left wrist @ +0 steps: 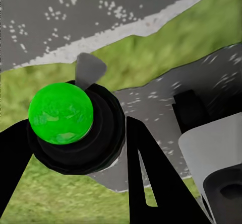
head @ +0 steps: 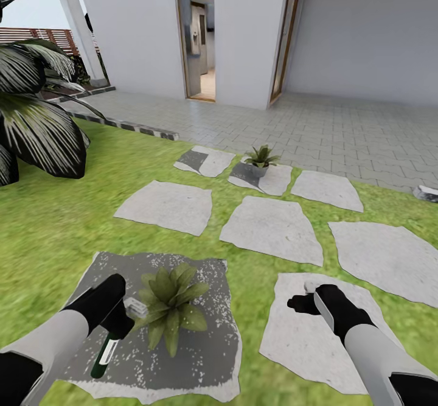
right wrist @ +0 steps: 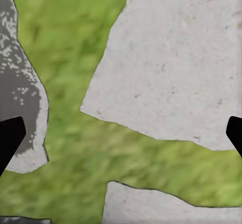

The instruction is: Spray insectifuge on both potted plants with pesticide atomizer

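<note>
Your left tool [head: 117, 322] is pinched on the pesticide atomizer [head: 104, 352], a slim dark green bottle with a pale label. You hold it with the white nozzle toward the near potted plant [head: 172, 301], just beside the tool, so the spray lands on its pointed leaves. The stone slab [head: 207, 357] beneath is darkened and speckled. The 2nd potted plant [head: 261, 158] sits well beyond. Your right tool [head: 302, 302] hangs spread and unladen over a pale slab [head: 298, 345].
</note>
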Tool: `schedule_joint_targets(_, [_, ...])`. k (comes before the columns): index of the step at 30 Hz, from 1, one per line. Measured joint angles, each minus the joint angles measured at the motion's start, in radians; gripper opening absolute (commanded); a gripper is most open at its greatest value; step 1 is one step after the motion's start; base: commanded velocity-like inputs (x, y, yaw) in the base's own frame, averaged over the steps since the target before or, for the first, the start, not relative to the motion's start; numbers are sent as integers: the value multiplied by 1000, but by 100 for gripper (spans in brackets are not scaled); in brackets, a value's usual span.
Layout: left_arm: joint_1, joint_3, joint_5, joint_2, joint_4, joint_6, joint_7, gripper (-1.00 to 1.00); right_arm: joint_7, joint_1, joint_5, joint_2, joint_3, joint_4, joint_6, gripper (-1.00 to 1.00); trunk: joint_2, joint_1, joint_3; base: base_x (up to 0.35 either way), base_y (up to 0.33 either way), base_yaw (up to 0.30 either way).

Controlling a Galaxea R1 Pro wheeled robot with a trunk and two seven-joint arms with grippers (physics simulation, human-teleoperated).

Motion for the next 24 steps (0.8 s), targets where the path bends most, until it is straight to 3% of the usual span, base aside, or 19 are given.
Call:
schedule_joint_targets(17, [-72, 1, 0, -5, -2, 0, 0, -100, 1, 0, 0, 0, 0, 0, 0, 100, 0, 0, 0, 0, 0, 0])
schedule_joint_targets(24, [-58, 1, 0, -3, -2, 0, -3, -100, 0, 0, 0, 0, 0, 0, 0, 100, 0, 0, 0, 0, 0, 0])
